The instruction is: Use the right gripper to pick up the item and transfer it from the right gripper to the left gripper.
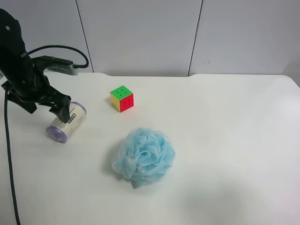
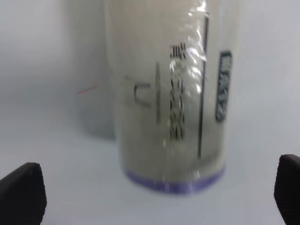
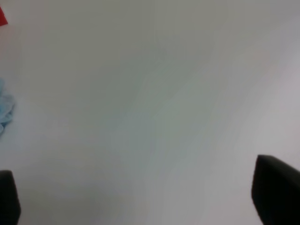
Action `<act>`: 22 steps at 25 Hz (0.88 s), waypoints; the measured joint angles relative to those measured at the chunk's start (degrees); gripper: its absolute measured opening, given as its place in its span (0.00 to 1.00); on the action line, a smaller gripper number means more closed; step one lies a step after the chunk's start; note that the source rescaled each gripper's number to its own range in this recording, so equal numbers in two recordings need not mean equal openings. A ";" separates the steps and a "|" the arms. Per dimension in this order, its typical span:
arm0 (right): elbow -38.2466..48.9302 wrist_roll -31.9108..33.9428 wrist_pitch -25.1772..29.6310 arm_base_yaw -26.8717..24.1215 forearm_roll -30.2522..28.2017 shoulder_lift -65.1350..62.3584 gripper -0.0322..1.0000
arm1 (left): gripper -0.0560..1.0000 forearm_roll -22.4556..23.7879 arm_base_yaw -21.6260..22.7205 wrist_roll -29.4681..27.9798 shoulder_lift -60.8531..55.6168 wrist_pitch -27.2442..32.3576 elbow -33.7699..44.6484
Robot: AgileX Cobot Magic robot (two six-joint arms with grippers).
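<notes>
The item point(image 1: 69, 123), a white-labelled roll with lilac ends, lies on its side on the white table point(image 1: 225, 122) at the exterior high view's left. The left gripper point(image 1: 62, 111), on the black arm with a grey bar and looping cable, hangs over the roll. In the left wrist view its fingertips point(image 2: 21, 193) are spread wide on either side of the roll point(image 2: 171, 98), not closed on it. The right gripper point(image 3: 143, 197) shows only in the right wrist view, open and empty above bare table. The right arm is out of the exterior high view.
A multicoloured puzzle cube point(image 1: 122, 98) stands behind the middle of the table. A fluffy light-blue bath pouf point(image 1: 144, 157) lies in front of it; its edge shows in the right wrist view point(image 3: 4, 110). A grey panel wall point(image 1: 140, 33) runs behind the table.
</notes>
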 joint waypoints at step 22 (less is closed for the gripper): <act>0.00 0.00 0.00 0.00 0.00 0.00 1.00 | 0.99 -3.70 0.00 -0.21 -42.77 21.57 0.00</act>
